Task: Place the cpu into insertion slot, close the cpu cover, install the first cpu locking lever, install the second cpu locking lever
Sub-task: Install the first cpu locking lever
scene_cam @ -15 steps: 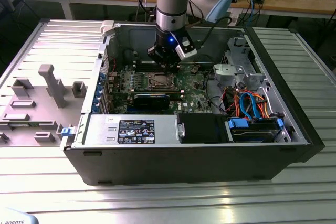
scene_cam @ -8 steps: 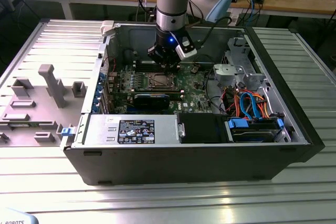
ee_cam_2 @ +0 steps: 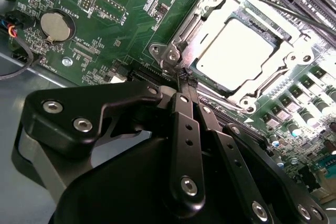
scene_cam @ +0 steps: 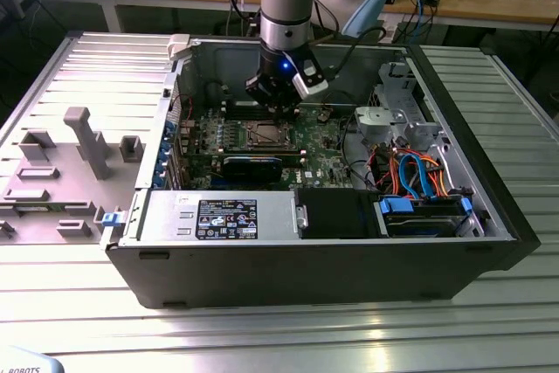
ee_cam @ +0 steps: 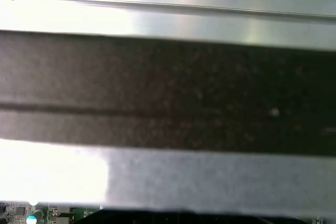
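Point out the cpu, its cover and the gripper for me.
cpu (ee_cam_2: 239,53), second wrist view, middle of its bright metal top.
cpu cover (ee_cam_2: 205,11), second wrist view, silvery frame edge beside the chip.
gripper (ee_cam_2: 185,80), second wrist view, tips of its closed black fingers by the socket corner.

An open computer case (scene_cam: 349,259) is lying on a slatted table (scene_cam: 262,329), with a moulded tray (scene_cam: 61,172) sitting beside it toward the exterior view's left. Inside the case the motherboard (scene_cam: 323,159) is lying flat, a drive cage (scene_cam: 419,207) sitting toward the exterior view's right. The cpu (ee_cam_2: 239,53) is resting in the insertion slot (ee_cam_2: 294,51) — the cpu cover (ee_cam_2: 202,32) lying around it. The gripper (ee_cam_2: 185,80) is hanging just beside the slot's corner — above the board.
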You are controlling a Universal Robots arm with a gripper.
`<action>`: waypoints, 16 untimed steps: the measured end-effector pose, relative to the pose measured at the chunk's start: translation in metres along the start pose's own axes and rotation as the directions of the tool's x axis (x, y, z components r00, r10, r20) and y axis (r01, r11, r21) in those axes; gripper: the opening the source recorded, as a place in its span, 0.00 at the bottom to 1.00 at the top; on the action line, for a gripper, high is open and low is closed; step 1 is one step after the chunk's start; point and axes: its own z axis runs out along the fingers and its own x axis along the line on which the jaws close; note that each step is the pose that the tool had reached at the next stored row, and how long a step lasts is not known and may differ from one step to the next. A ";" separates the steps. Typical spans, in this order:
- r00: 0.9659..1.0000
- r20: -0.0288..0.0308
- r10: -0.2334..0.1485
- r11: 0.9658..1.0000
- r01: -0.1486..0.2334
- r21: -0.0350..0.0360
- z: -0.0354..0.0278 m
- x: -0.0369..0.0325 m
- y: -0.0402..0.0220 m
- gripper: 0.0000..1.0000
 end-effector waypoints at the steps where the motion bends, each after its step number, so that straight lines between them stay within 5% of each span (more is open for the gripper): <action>1: 1.000 0.000 0.000 1.000 0.000 0.002 0.0001 -0.0001 0.0000 0.11; 12: 1.000 -0.001 0.000 1.000 0.000 0.012 0.0034 -0.0008 -0.0002 0.11; 16: 1.000 -0.001 0.000 1.000 0.000 0.010 0.0050 -0.0010 -0.0002 0.11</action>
